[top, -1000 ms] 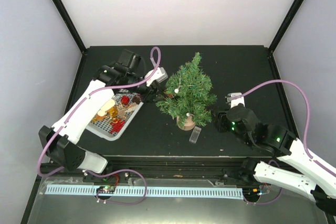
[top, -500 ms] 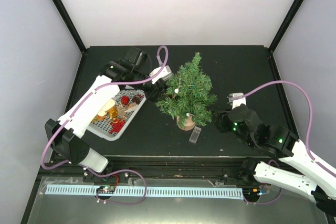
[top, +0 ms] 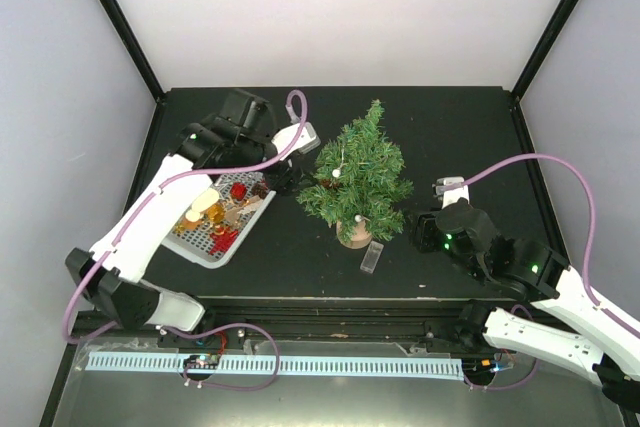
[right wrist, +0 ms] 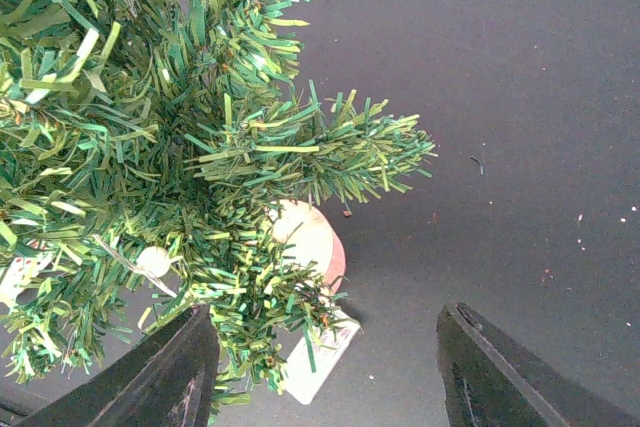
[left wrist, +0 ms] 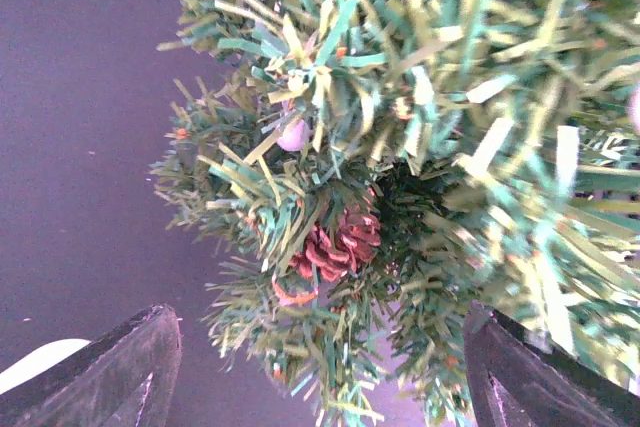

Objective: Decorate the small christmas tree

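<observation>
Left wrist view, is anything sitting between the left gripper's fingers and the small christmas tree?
Nothing visible does. The left gripper has its fingers open, and the small christmas tree fills the space just ahead of them. A brown pine cone is lodged among its branches. Mostly dark table shows to the side.

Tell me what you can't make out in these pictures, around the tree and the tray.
- Top view: the pieces on the tray are too small to name.
- Top view: the clear item beside the small christmas tree is too small to identify.
- Left wrist view: branches hide the tree's wooden base.
- Right wrist view: branches cover part of that base.
</observation>
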`<state>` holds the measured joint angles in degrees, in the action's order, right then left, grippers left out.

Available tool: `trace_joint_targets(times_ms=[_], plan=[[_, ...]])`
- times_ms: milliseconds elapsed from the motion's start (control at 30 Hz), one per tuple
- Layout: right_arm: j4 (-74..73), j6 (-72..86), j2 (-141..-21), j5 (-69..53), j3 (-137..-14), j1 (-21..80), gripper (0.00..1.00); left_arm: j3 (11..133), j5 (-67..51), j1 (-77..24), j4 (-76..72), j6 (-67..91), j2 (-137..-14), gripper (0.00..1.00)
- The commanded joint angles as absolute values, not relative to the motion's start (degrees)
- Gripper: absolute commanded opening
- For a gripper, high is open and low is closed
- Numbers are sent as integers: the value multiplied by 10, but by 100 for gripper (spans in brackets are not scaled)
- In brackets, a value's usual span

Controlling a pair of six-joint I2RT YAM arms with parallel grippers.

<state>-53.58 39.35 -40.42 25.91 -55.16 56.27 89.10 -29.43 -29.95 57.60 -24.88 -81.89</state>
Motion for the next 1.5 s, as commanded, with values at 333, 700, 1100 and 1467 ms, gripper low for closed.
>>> trace_joint_targets(times_ms=[333,700,1100,1467], plan=[[-552,398,-391,294,-564,566,61,811,-270,-164,570,-277,-683,78],[-519,390,-400,274,-534,567,61,644,-163,-39,499,-329,-729,57],[-504,392,-389,258,-507,566,61,656,-73,-19,394,-301,-915,56],[-496,387,-392,260,-498,566,61,686,-87,-10,408,-294,-996,59]])
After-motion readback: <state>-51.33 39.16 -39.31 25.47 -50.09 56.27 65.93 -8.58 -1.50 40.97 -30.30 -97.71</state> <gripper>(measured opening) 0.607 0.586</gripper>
